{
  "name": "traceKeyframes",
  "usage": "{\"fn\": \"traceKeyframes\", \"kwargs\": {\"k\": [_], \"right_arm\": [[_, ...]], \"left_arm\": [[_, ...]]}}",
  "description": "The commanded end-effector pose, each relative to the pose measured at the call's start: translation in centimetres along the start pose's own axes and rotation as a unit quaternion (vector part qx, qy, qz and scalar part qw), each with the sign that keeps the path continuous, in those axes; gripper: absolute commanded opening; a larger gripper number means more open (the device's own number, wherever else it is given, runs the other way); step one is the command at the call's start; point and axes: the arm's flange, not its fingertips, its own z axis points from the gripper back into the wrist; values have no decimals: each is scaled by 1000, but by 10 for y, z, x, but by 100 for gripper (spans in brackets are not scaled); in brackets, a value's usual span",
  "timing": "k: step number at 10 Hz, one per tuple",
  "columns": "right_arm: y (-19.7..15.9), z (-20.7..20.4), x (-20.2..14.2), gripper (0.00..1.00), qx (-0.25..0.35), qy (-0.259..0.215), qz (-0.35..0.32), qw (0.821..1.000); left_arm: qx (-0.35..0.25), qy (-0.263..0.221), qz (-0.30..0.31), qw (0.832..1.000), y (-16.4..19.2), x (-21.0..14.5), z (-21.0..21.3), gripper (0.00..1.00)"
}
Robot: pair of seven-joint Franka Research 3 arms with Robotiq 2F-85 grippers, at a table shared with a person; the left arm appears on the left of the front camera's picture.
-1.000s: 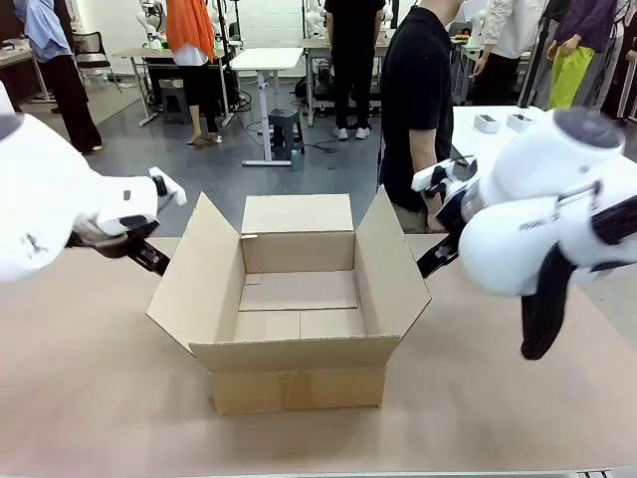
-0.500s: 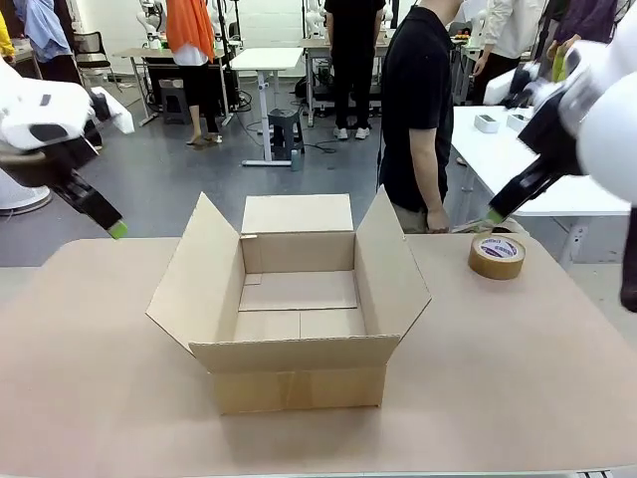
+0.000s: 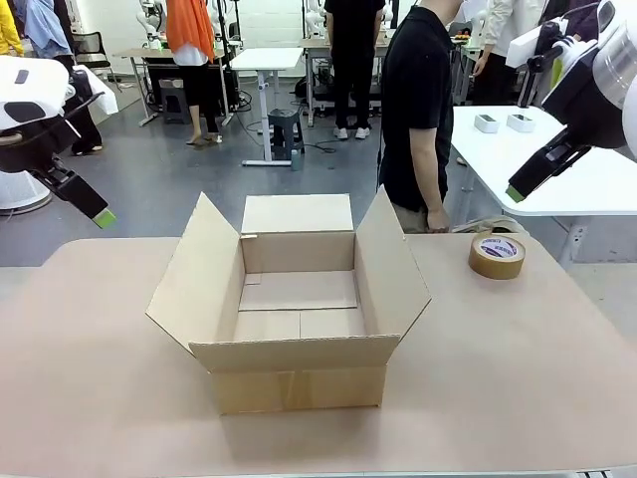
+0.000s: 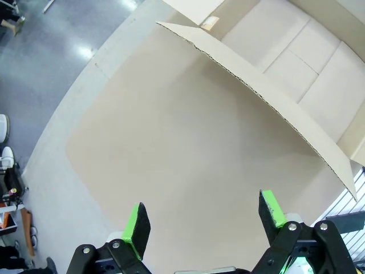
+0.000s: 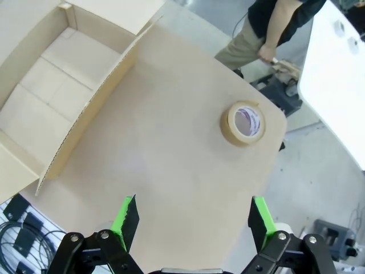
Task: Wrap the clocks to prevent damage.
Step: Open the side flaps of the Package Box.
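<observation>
My left claw (image 4: 204, 217) hangs high over the left end of the tabletop (image 3: 518, 378). It is spread wide with nothing between its green pads. Below it I see bare tabletop and the left flap of the cardboard box (image 3: 299, 354).

My right claw (image 5: 192, 220) hangs above the right end, likewise spread wide and gripping nothing. It looks down on a roll of brown tape (image 5: 245, 122) that lies flat near the far right corner, well apart from the box.

The box stands in the middle of the tabletop with all four flaps folded outward, and its floor shows plain cardboard.

A person in a black shirt (image 3: 416, 100) stands side-on at the far side, just behind the box's right flap, one hand hanging near the tabletop's far edge.
</observation>
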Motion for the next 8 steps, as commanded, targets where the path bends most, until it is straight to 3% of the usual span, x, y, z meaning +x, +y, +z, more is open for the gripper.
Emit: {"fn": "traceKeyframes", "kwargs": {"k": [1, 3, 4, 6, 8], "right_arm": [[-1, -7, 0, 100, 13, -1, 2, 1000], [-1, -3, 0, 100, 3, 3, 0, 1000], [-27, -7, -8, 100, 127, -30, 53, 990], [-72, -8, -16, 100, 242, -71, 30, 967], [-110, -6, -26, 100, 329, -112, 52, 936]], "left_arm": [[-2, -1, -1, 1000, 2, 2, -3, 100], [-1, 3, 0, 1000, 0, 0, -2, 100], [-85, -21, -49, 995, 18, -7, 0, 100], [-180, -53, -105, 976, 53, -9, 5, 100], [-282, -125, -142, 941, 86, -18, 16, 100]]}}
